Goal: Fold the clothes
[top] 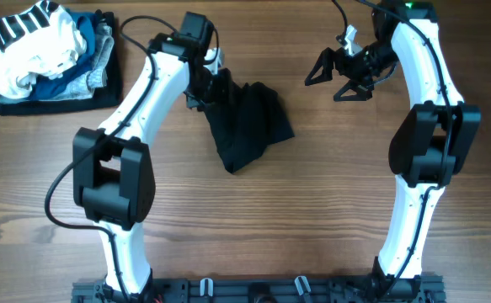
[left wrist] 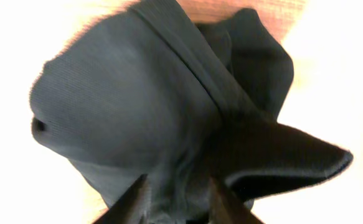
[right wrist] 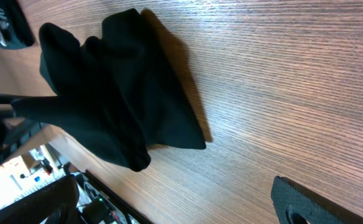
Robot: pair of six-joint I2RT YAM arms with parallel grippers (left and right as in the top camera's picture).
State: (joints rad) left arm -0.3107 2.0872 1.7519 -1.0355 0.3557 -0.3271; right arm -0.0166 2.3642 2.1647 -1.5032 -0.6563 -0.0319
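Nearest you, at 6 o'clock in the overhead view, both arm bases are cut off by the picture's edge. Beyond them lies bare wooden table [top: 312,210].

Just past the centre, toward 12 o'clock, you'll find the black garment [top: 249,126]. It sits in a crumpled heap, not flat, with one lobe trailing toward 6 o'clock. Its 10 o'clock side runs under the left arm's wrist, so you cannot see that edge from above.

The left gripper [left wrist: 178,202] is on that hidden side. Its own camera shows only the tips of its two fingers [left wrist: 134,199], parted, with dark cloth bunched between them. You cannot tell whether they pinch the cloth or merely straddle it. That view is overexposed around the fabric, which washes out the table.

At 1 o'clock, well apart from the garment, the right gripper [top: 339,74] hangs with its jaws spread wide and nothing in them. Its camera catches only slivers of its fingers at the bottom corners.

Farthest off, at 10 o'clock, the stack of white, striped, blue and grey clothes [top: 47,55] is clipped by the picture's edge.
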